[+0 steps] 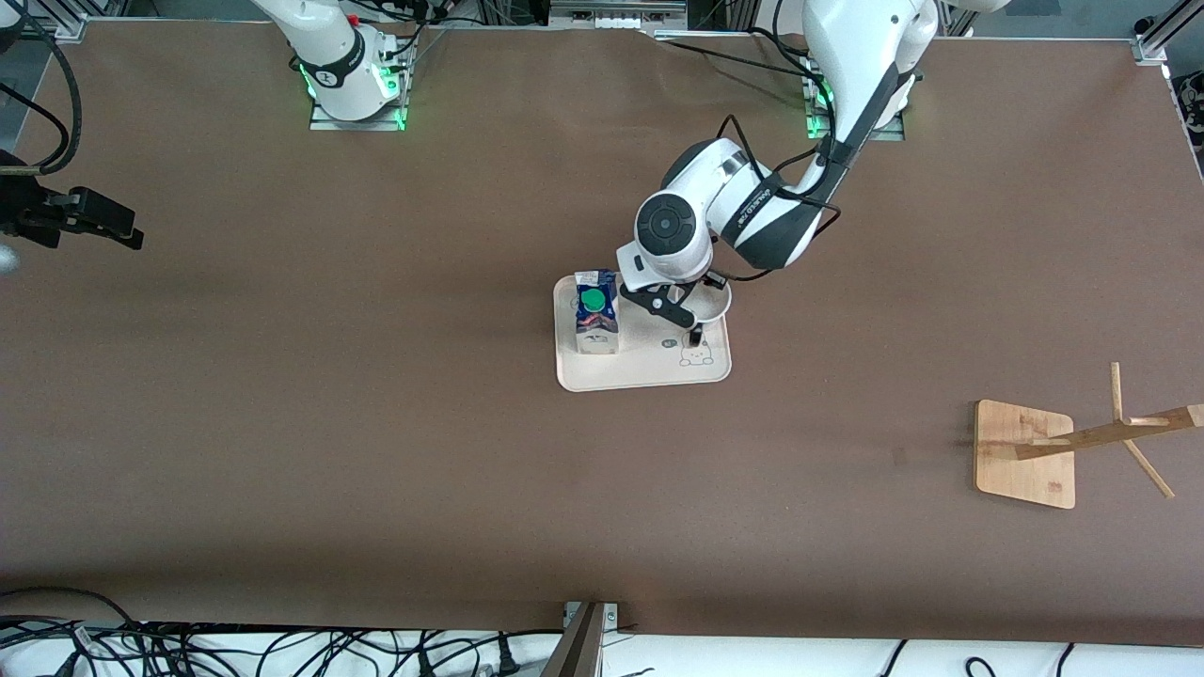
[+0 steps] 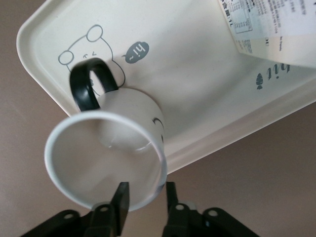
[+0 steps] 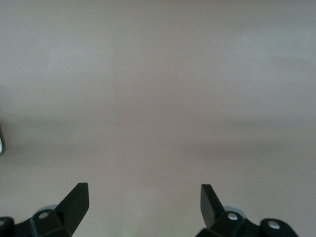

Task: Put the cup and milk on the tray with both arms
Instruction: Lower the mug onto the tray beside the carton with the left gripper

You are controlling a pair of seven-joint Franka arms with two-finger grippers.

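The pale tray [image 1: 649, 373] lies mid-table. On it, toward the right arm's end, stands the blue and white milk [image 1: 596, 315] with its green cap. The white cup [image 1: 715, 303] stands upright on the tray's corner toward the left arm's end, its black handle beside the bear drawing. My left gripper [image 1: 679, 303] hangs over the cup. In the left wrist view the cup [image 2: 106, 158] rests on the tray [image 2: 197, 74] with the left gripper [image 2: 146, 195] open astride the rim, one finger inside, one outside. The milk [image 2: 276, 29] shows there too. My right gripper [image 1: 132, 233] waits open over bare table at the right arm's end, with nothing between the fingers of the right gripper [image 3: 144, 197].
A wooden stand [image 1: 1025, 453] with slanted pegs sits near the left arm's end of the table, closer to the front camera than the tray. Cables run along the table's front edge.
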